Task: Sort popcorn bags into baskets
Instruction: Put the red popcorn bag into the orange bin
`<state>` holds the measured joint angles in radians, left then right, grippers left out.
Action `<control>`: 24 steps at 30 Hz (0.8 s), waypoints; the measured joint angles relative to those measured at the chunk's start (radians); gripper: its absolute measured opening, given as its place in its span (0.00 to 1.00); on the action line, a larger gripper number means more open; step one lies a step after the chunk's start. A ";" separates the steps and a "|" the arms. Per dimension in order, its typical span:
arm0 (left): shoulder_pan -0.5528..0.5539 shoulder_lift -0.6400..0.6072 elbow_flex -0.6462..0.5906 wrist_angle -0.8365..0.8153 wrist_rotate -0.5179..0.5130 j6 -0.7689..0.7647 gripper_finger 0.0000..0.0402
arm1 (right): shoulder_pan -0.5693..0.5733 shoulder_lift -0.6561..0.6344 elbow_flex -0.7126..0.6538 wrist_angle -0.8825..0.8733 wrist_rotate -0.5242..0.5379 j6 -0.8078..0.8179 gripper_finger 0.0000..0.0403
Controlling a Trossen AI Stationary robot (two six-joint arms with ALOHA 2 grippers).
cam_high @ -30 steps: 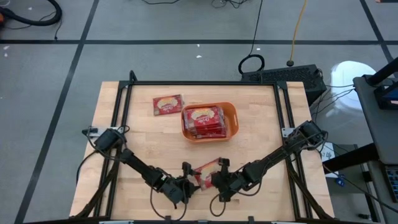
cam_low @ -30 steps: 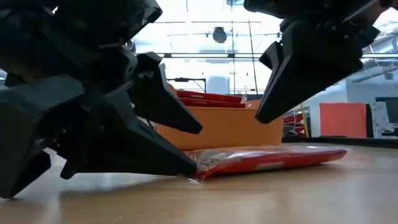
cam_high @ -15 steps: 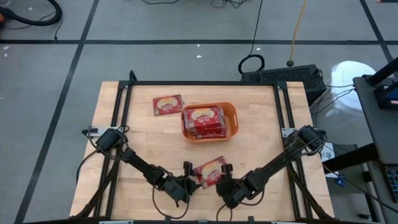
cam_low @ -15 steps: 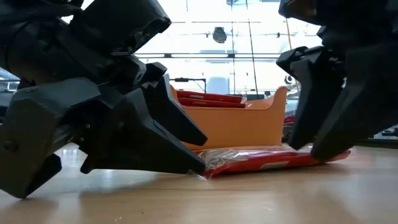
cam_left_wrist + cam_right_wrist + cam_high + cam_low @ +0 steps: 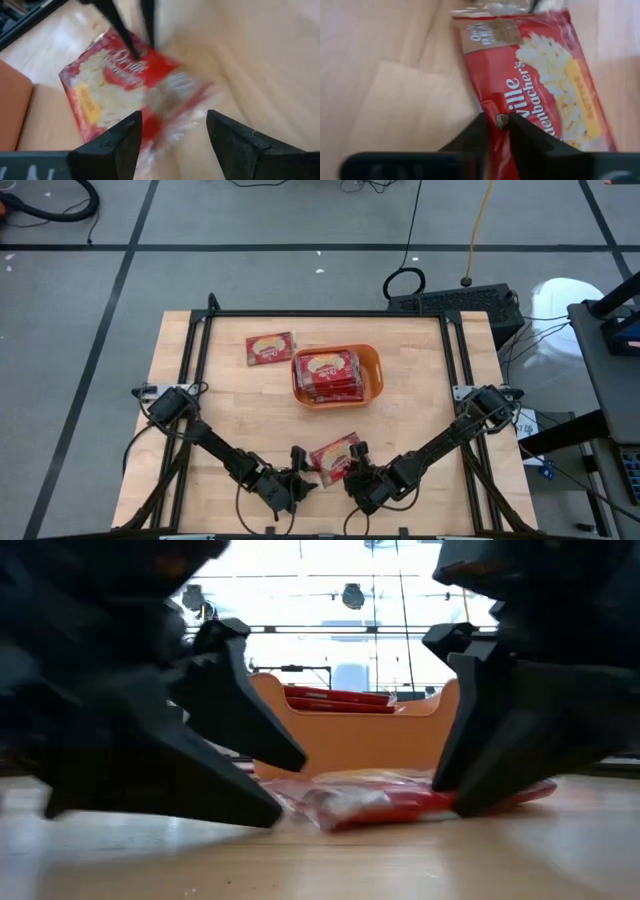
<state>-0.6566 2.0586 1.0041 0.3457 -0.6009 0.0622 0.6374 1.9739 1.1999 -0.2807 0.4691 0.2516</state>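
One red popcorn bag (image 5: 335,453) lies on the table near its near edge, between both grippers. My left gripper (image 5: 304,471) is open at the bag's left, clear crimped end (image 5: 175,95); its fingers stand on either side of that end with a small gap. My right gripper (image 5: 353,464) is closing on the bag from its right. The orange basket (image 5: 372,360) sits mid-table, with several red bags (image 5: 327,373) stacked inside. Another bag (image 5: 270,348) lies flat to the basket's left. My right gripper is closing its two fingers on the bag's red face beside one long edge (image 5: 492,107), where the wrapper creases. The fingers (image 5: 470,765) slant down from the table's near-right side. The bag (image 5: 380,795) rests on the table, with its left end crumpled and slightly raised.
A black frame (image 5: 320,314) runs along the table's far edge and both sides. Bare wood (image 5: 230,405) lies between the near bag and the basket. The basket's wall (image 5: 350,745) stands just behind the near bag in the low view.
My left gripper stayed at the bag's left end and partly closed. My right gripper shifted toward the near edge and came down onto the bag's right part. The bag stayed in place, but its left end crumpled and rose a little.
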 joint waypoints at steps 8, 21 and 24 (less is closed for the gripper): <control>-0.059 -0.107 0.001 -0.076 -0.046 0.018 0.56 | -0.010 -0.002 -0.002 0.040 -0.003 -0.003 0.03; -0.038 -0.001 0.007 -0.105 -0.165 0.044 0.63 | -0.088 -0.082 -0.004 0.068 -0.160 0.097 0.00; -0.019 0.008 0.007 -0.051 -0.180 0.093 0.64 | -0.105 -0.083 -0.004 0.072 -0.206 0.101 0.00</control>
<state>-0.6760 2.0663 1.0110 0.2948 -0.7805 0.1554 0.5321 1.8912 1.1957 -0.2086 0.2632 0.3531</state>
